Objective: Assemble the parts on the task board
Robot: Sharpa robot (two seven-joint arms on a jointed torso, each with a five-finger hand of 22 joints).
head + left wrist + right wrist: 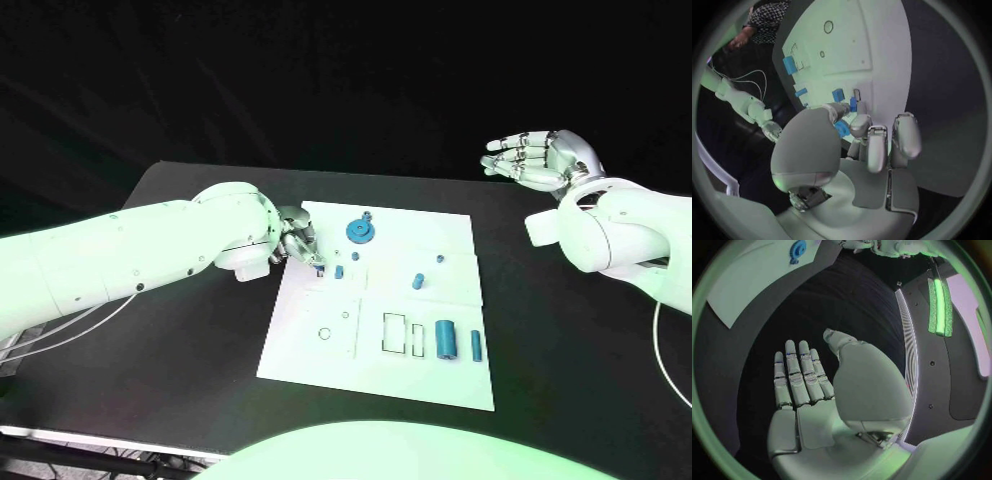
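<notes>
— What carries everything here?

— A black table [188, 330], its top dark and matte.

— And what lies directly on it?

— A white board [325, 365], flat, near the middle of the table, tilted a little off square with the table's edges. The bare black top shows on both sides of it and along its far edge.

— Anything on the board?

— Small blue parts [447, 340] lie on it.

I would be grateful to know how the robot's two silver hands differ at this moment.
The left hand is down at the white task board, pinching a small blue part; the right hand is raised beyond the board's far right corner, holding nothing. Left fingers curl; right fingers are stretched out. Both are silver on white arms.
</notes>
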